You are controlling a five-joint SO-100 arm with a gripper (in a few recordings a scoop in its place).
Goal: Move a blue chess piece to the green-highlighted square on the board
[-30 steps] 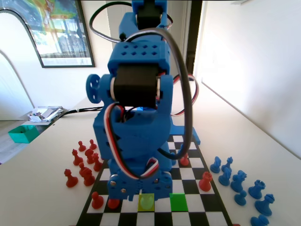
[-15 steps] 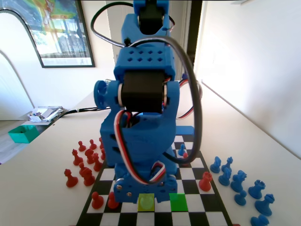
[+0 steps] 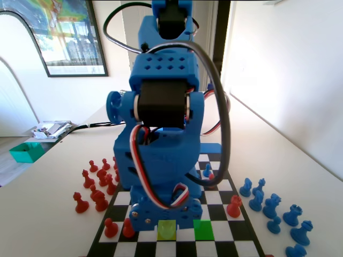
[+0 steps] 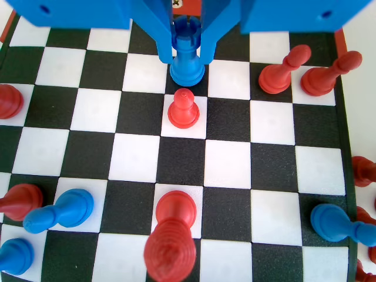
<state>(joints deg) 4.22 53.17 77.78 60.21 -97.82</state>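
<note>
In the wrist view, the claw [image 4: 187,50] gripped the blue chess piece [image 4: 187,56] between both jaws, on the board [image 4: 232,158] near that picture's top edge. The green-highlighted square [image 3: 203,229] lay near the board's near edge in the fixed view, beside the arm's low end.

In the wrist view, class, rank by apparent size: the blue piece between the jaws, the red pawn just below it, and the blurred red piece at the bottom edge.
1. Blurred red piece, though nearness to the camera inflates it.
2. Blue piece.
3. Red pawn.
</note>
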